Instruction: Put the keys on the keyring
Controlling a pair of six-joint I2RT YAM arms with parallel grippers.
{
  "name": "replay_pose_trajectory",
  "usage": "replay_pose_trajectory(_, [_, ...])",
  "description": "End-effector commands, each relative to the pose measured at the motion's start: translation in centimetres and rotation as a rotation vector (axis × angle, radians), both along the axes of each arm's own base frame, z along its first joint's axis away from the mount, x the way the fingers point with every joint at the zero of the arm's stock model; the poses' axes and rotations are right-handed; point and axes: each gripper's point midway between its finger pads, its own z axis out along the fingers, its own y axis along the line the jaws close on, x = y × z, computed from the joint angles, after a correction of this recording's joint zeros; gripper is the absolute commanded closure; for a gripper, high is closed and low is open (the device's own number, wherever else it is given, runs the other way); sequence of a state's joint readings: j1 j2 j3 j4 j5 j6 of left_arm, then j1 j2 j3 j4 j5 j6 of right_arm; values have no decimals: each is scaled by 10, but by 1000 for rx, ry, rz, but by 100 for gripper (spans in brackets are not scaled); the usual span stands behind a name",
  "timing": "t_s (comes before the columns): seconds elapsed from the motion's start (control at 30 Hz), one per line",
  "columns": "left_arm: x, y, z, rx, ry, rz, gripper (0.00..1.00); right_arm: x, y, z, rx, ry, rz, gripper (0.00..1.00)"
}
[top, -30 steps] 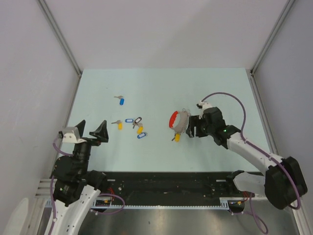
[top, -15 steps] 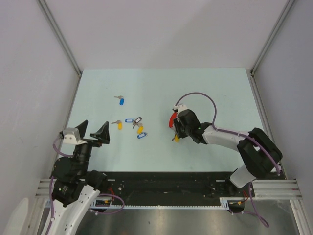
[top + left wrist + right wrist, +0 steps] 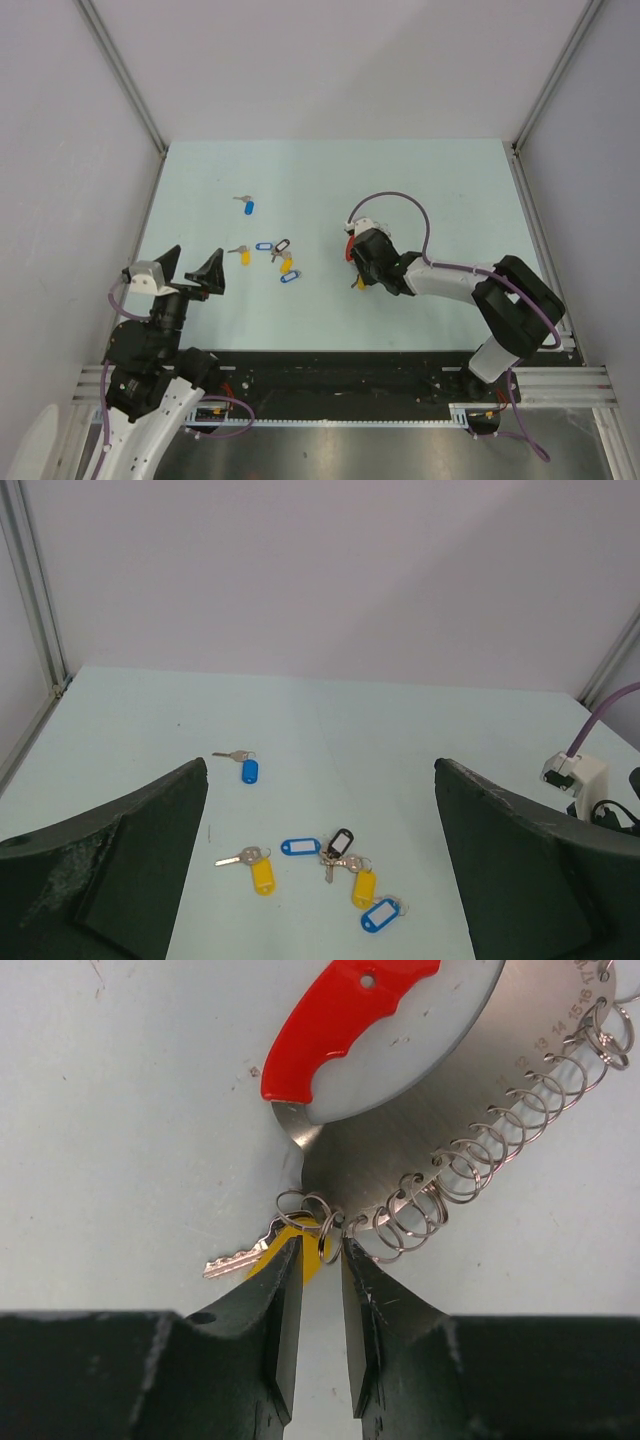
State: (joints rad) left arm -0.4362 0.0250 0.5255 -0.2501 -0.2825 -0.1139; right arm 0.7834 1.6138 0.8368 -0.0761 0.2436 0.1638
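Table (image 3: 420, 180): pale green, with grey panels on three sides.
Left gripper (image 3: 190, 266): was raised over the near left corner of the table. Its jaws stood wide apart with nothing between them, well apart from every key.
Right gripper (image 3: 322, 1260): was on an arm stretched leftwards, low over the table right of centre. Its jaws were drawn to a narrow gap. The fingertips (image 3: 285, 1270) stood on either side of a yellow tag and its small ring. Whether they pinched these could not be told.
Keyring (image 3: 430, 1120): lay flat on the table just beyond the right gripper's tips. It had a thick red arc on one side and a silvery plate edged with small wire rings on the other. From above it was mostly hidden by the gripper, with only a bit of red showing.
Yellow key (image 3: 235, 1258): lay at the keyring's near edge, its blade pointing left in the right wrist view. Its tag was partly under the fingertips, and its ring touched the keyring's wire rings.
Blue key (image 3: 247, 769): lay alone on the table, left of centre and farthest back.
Key cluster (image 3: 340, 842): lay nearer than the blue key and well apart from the keyring. It held two yellow tags, two blue tags and one black tag, some of them touching.
Cable (image 3: 400, 200): purple, arched over the right arm.
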Motion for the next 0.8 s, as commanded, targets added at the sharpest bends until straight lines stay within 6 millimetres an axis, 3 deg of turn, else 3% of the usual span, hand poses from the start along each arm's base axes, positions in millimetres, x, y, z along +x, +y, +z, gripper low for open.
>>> replay_pose_trajectory(0.0, [0,-2,4,-6,1,-7,0,7,6,16,-8,-48,2,74])
replay_pose_trajectory(0.57, [4,-5,-1,8,27,-13,0,9,0,-2,-75,-45,7,82])
replay_pose_trajectory(0.77, [6,-7,-3,16,36,-23,0,10,-1,0,-89,-58,11,90])
